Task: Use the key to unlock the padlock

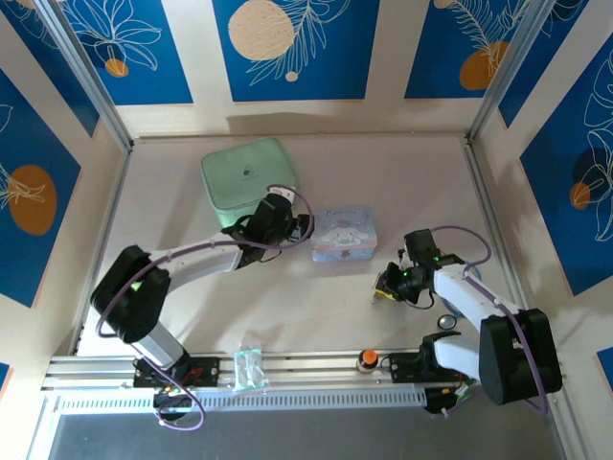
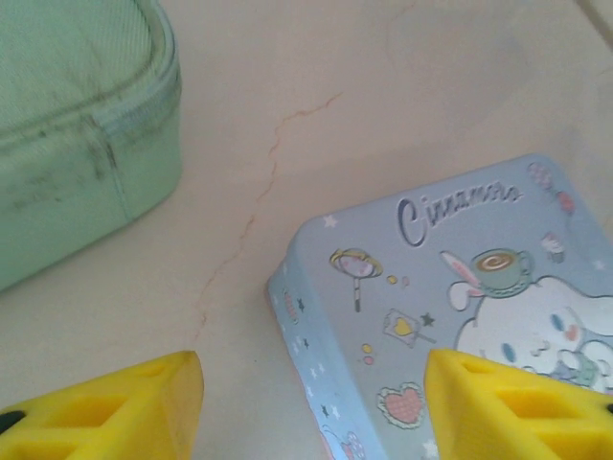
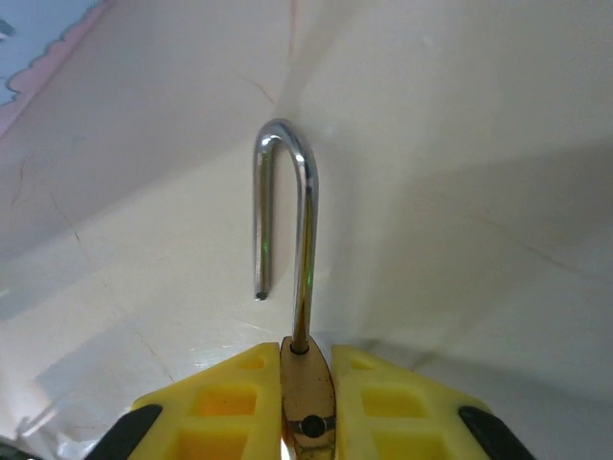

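Pinching the brass padlock (image 3: 306,407) by its body, the right jaws clamp it tight between them. Its silver shackle (image 3: 307,240) rises straight ahead of them, the short leg ending free, clear of the body. From above, that detail is too small to tell. The left jaws stand spread, with a pale blue cartoon tin (image 2: 450,307) just ahead toward their right side and a green case (image 2: 67,125) beyond to their left. The pale desk (image 2: 402,86) shows a hairline crack, and blue leaf-printed panels (image 1: 287,48) line the walls.
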